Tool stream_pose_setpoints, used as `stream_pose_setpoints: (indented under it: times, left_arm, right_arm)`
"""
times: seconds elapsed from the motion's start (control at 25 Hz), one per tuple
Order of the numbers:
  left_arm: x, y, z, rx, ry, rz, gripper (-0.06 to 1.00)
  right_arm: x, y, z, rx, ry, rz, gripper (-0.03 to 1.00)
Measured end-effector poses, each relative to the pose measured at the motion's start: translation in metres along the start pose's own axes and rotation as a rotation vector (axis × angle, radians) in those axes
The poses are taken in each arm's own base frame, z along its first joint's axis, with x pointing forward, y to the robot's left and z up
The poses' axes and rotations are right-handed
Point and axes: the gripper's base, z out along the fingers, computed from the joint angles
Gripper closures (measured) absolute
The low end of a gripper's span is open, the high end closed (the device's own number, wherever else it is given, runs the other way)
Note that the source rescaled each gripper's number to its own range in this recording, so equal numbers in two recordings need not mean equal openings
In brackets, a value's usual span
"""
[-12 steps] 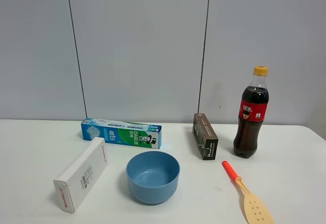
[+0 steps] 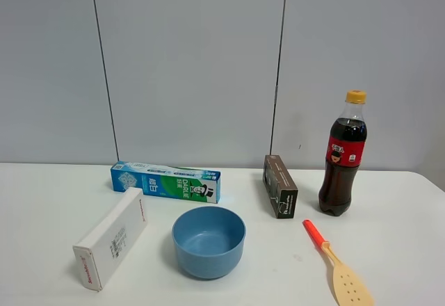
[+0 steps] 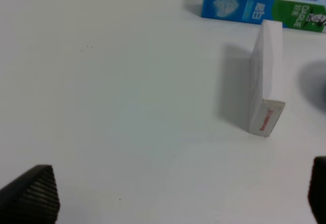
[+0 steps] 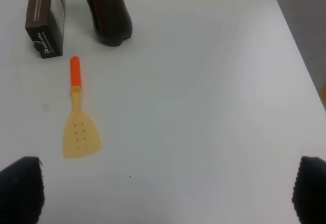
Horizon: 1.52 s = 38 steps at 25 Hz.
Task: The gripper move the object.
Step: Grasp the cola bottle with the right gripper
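Observation:
The cola bottle [image 2: 343,157] stands upright at the back right of the white table [image 2: 403,250], with a yellow-orange cap and red label. Its dark lower part shows in the right wrist view [image 4: 108,14]. No arm shows in the high view. My right gripper [image 4: 168,196] is open and empty, its fingertips [image 4: 20,191] far apart, well short of the bottle. My left gripper [image 3: 178,196] is open and empty over bare table, with the white box ahead of it.
A blue bowl [image 2: 208,241] sits mid-table. A white box [image 2: 112,237] [image 3: 266,76] lies at the left, a blue-green toothpaste box [image 2: 165,181] [image 3: 262,5] behind it. A dark brown box [image 2: 279,186] [image 4: 46,18] lies left of the bottle. An orange-handled spatula [image 2: 336,265] [image 4: 77,114] lies in front.

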Motion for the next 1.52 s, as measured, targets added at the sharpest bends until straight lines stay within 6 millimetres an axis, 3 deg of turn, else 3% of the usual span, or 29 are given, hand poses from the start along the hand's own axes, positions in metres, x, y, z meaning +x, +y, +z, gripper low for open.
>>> stream_pose_setpoints:
  times: [0.8, 1.04, 1.16, 1.32, 1.52]
  left_arm:
    - [0.000, 0.000, 0.000, 0.000, 0.000, 0.000, -0.06]
    - [0.000, 0.000, 0.000, 0.000, 0.000, 0.000, -0.06]
    - [0.000, 0.000, 0.000, 0.000, 0.000, 0.000, -0.06]
    - [0.000, 0.000, 0.000, 0.000, 0.000, 0.000, -0.06]
    - [0.000, 0.000, 0.000, 0.000, 0.000, 0.000, -0.06]
  right_arm:
    - [-0.001, 0.000, -0.001, 0.000, -0.010, 0.000, -0.03]
    - [-0.037, 0.002, -0.024, -0.015, -0.280, -0.002, -0.03]
    - [-0.053, 0.005, -0.029, -0.039, -0.315, -0.009, -0.03]
    - [-0.073, 0.012, -0.016, -0.099, -0.281, -0.058, -0.03]
    - [-0.092, 0.020, 0.024, -0.177, -0.147, -0.099, -0.03]
